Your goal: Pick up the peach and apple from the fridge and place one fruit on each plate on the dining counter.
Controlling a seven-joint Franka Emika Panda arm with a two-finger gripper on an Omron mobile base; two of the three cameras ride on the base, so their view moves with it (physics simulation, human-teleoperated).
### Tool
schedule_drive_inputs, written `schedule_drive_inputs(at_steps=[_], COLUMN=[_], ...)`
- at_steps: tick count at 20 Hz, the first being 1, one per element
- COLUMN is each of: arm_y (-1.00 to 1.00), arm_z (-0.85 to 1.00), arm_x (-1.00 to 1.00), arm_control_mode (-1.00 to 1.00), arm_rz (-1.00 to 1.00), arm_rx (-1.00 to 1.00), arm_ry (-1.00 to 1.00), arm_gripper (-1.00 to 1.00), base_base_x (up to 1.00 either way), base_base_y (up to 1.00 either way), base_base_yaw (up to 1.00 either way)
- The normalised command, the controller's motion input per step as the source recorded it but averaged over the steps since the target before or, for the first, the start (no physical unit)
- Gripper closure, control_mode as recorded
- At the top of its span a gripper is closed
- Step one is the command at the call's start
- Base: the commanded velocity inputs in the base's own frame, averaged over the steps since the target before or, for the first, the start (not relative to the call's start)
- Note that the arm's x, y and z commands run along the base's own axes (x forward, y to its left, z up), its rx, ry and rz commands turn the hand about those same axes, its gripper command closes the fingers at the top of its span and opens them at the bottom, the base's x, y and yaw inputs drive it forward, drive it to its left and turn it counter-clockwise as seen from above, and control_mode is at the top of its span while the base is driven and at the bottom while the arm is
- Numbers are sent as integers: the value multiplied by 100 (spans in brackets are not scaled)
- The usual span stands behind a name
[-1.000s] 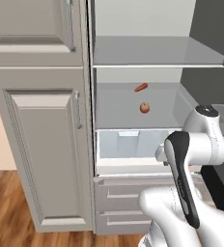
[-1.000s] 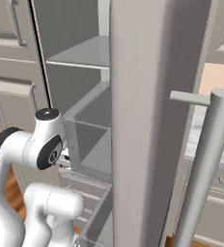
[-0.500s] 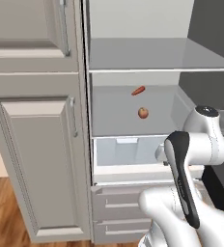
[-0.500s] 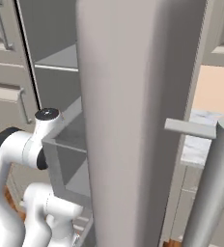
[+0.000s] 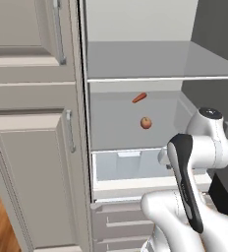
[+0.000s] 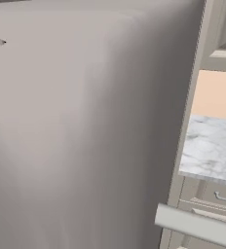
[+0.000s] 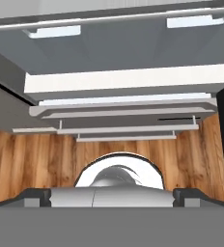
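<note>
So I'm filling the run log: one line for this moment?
stage: at open fridge | peach on shelf, untouched | carrot-like item behind it | fingers: state unclear

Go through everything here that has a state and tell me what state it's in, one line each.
fridge: door open, interior exposed.
fridge drawer: closed, under the shelf.
peach: resting on the fridge shelf, not grasped.
carrot-like item: lying on the same shelf, behind the peach.
cabinet door: closed.
gripper: state can't be told.

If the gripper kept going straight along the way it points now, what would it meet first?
Judging by the hand view, it points down and forward, past the front edge of the fridge drawer. Straight on, it would probably meet the lower drawer fronts or the wooden floor; depth is unclear.
</note>
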Motion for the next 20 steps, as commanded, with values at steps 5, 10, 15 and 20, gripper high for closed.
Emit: schedule_drive_inputs(at_steps=[5,10,15,20], arm_y=[12,3,-3,-2], arm_z=[0,5,20,27], arm_x=[2,20,45,64], arm_control_mode=[-100,-100,-100,-100], arm_rz=[-4,-2,0,0], arm_rx=[-7,-25,-17,-2], arm_ry=[-4,-6,0,0], arm_gripper=[-100,-100,-100,-100], base_base_x=[4,0,0,0], base_base_y=[1,0,0,0], base_base_yaw=[-1,0,0,0])
